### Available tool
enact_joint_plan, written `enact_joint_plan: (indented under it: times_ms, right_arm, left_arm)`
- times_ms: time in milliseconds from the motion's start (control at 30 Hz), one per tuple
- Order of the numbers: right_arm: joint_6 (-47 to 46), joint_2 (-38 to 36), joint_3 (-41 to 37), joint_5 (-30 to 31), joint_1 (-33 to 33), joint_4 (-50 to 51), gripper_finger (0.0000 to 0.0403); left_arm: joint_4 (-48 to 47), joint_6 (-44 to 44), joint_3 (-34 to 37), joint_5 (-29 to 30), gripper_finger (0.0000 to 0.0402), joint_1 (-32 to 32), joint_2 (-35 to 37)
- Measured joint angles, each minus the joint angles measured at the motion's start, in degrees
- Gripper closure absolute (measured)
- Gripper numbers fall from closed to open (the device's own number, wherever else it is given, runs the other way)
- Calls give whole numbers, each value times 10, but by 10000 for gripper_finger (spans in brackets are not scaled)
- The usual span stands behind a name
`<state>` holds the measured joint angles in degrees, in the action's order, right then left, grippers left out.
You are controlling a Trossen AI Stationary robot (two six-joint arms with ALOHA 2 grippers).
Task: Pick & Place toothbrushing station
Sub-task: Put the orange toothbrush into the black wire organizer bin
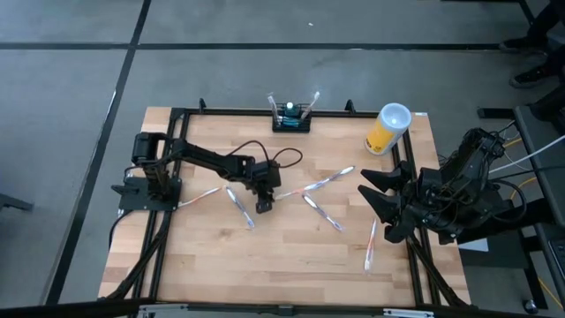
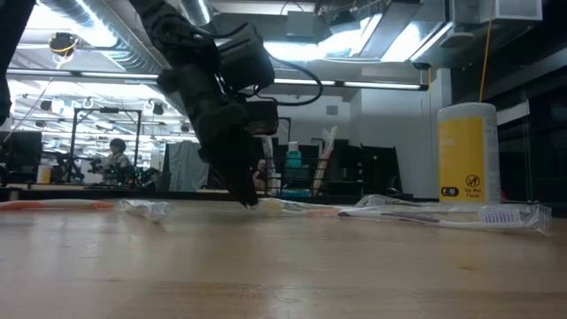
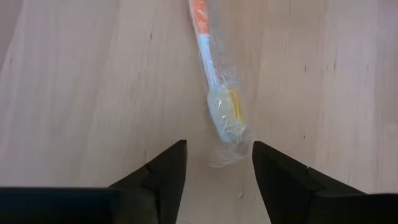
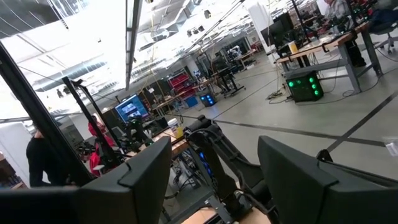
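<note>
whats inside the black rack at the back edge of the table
The toothbrushing station holds two wrapped toothbrushes standing in its slots and a small teal item between them. How deep they sit, and anything lower inside, is hidden by the rack itself.

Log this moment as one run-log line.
left gripper: open, low over wrapped toothbrush | right gripper: open, parked at table edge | toothbrushing station: far edge

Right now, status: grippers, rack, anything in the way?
Left gripper open, low over a wrapped toothbrush mid-table. Right gripper open, parked at the right edge. Rack at the far edge, untouched. Loose wrapped brushes scattered between.
</note>
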<state>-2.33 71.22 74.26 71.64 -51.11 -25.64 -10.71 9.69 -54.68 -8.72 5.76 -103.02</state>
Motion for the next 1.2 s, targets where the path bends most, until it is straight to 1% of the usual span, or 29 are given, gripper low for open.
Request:
enact_joint_plan:
  times_ms: [133,200,267,400,467,500,567,667,733,800,833,900,933,1000,1100,1200]
  right_arm:
    - [0,0,0,0,0,-1,160]
    - [2,0,0,1,0,-1,160]
    - [2,0,0,2,0,0,160]
    - [7,0,0,10,0,-1,160]
    - [7,0,0,10,0,0,160]
    - [7,0,0,10,0,0,160]
    - [7,0,0,10,0,-1,160]
    - [7,0,0,10,0,-1,160]
    - [10,0,0,10,0,-1,160]
    - [16,0,0,10,0,-5,160]
    - [19,0,0,10,0,-6,160]
    - [26,0,0,10,0,-7,160]
    - [29,0,0,10,0,-8,160]
    - [36,0,0,10,0,-9,160]
    - [48,0,0,9,0,-14,160]
    - [54,0,0,8,0,-18,160]
  left_arm:
    - [-4,-2,0,-12,242,-2,0]
    - [1,-2,0,-14,261,-6,0]
    - [9,-1,0,-16,290,-9,0]
    - [16,16,0,-33,381,-7,0]
    - [19,29,0,-45,394,-3,0]
    - [18,34,0,-59,397,0,1]
    - [20,54,0,-106,399,5,8]
    - [44,99,0,-208,399,12,40]
    - [83,146,0,-262,399,12,72]
    - [125,206,0,-290,399,11,111]
    - [155,240,0,-295,399,12,130]
    - [218,311,0,-287,399,17,165]
    - [252,344,0,-267,399,21,177]
    - [309,403,-1,-209,399,33,198]
    - [376,465,-1,-126,399,61,205]
    - [423,515,-1,-67,400,89,196]
